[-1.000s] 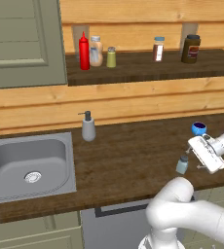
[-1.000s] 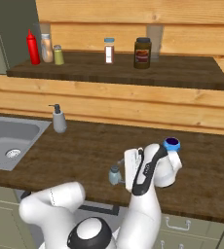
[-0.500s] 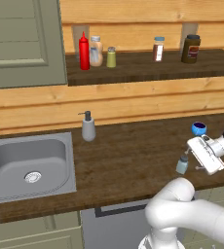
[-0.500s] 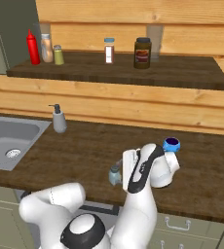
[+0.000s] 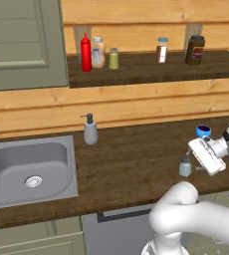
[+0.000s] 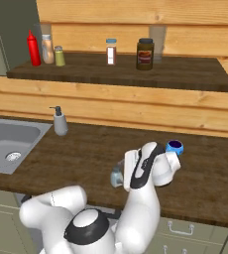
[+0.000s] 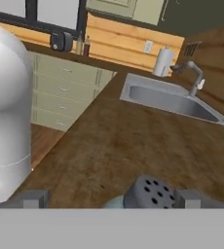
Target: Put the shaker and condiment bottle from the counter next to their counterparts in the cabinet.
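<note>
Starting far left: grey-green panelled cabinet door (image 5: 22, 42) up on the wall, and below it an inset grey steel sink (image 5: 29, 169) set into the long dark brown wooden counter (image 5: 131, 159). Grey pump soap dispenser (image 5: 90, 130) just right of the sink, near the back wall.

Up on the dark brown shelf board (image 5: 151, 69), reading left to right: slim bright red squeeze bottle with pointed nozzle (image 5: 86, 53), already sitting right beside the rounded pale peach bottle with white cap (image 5: 98, 52), then the small yellow-green shaker with grey cap (image 5: 114, 59). Further along, a small white-labelled jar with blue lid (image 5: 161, 50) and a dark brown jar with black lid (image 5: 195, 50), well apart from the first three.

Down on the counter near the front edge, right side: small pale blue-grey cylindrical shaker with perforated grey cap (image 5: 185, 167), upright. Two-finger gripper (image 7: 111, 198) low at it, fingers spread with one tip on either side of the cap in the hand view, not pressed onto it as far as visible. Small blue cup or bowl (image 5: 203, 131) just behind the wrist, mostly hidden by it.

Same layout from the right base view: red bottle (image 6: 33, 48) far left of the shelf, shaker (image 6: 117, 176) peeking out beside the white arm.
</note>
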Motion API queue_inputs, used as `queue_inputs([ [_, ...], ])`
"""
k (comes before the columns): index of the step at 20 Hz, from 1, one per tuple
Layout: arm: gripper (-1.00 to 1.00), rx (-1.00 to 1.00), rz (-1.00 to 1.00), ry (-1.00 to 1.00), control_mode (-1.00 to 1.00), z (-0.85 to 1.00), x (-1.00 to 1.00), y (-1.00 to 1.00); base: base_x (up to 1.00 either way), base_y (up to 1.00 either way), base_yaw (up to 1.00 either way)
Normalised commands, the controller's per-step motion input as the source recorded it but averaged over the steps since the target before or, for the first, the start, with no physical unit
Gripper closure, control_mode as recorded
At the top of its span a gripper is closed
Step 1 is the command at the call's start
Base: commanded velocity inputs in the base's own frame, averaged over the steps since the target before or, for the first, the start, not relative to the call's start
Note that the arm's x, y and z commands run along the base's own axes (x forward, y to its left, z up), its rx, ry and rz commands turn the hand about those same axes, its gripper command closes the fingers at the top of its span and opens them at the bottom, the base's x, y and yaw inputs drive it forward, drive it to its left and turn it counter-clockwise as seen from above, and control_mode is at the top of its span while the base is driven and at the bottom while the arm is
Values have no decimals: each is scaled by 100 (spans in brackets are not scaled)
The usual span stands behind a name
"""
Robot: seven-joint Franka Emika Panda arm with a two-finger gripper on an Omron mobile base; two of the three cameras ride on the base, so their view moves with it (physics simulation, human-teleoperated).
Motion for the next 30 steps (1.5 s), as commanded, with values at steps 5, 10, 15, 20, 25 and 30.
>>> queue_inputs([
  [5,-100,8,0,18,-100,1,-17,0,0,0,0],
  [10,-100,13,0,12,-100,3,-48,0,0,0,0],
  [15,-100,6,-8,11,-100,0,-8,1,0,0,0],
  [20,-100,6,-15,11,-100,0,6,0,0,0,0],
  [25,-100,0,-12,1,-100,0,19,0,0,0,0],
  [30,-100,-6,-3,-10,-100,-5,19,9,0,0,0],
])
